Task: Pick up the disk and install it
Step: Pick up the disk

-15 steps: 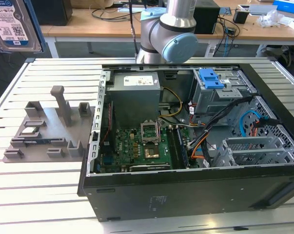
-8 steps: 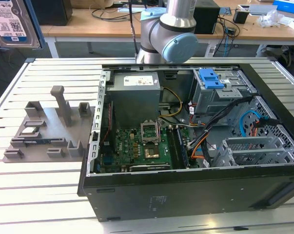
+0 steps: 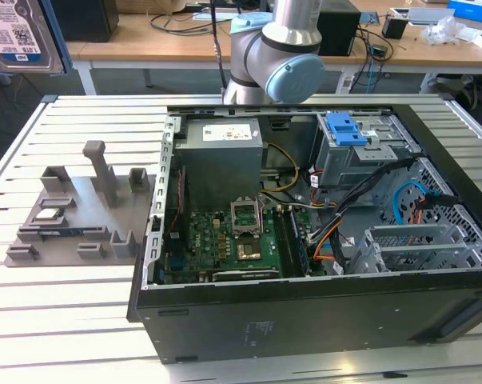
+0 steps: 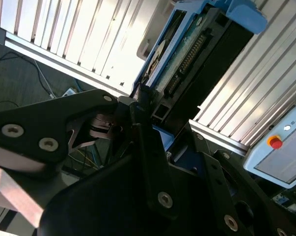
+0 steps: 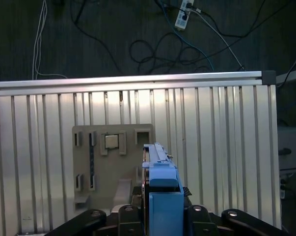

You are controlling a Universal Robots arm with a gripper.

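Observation:
The disk (image 3: 17, 36) is up in the air at the far left top of the exterior view, its white label with barcodes facing the camera and its blue bracket along the edge. In the first wrist view the disk (image 5: 161, 187) stands edge-on, blue bracket toward the camera, with my gripper (image 5: 162, 214) shut on it from both sides, high above the slatted table. The second wrist view shows the disk's (image 4: 187, 54) connector edge and circuit board sticking out past the black fingers (image 4: 143, 105).
An open computer case (image 3: 157, 240) lies on the slatted aluminium table (image 3: 65, 320), with a grey power-supply box (image 3: 225, 156) and a blue latch on a metal cage (image 3: 346, 130) inside. A grey fixture plate (image 3: 81, 220) lies to the exterior view's left. A pendant with a red button (image 4: 278, 157) is nearby.

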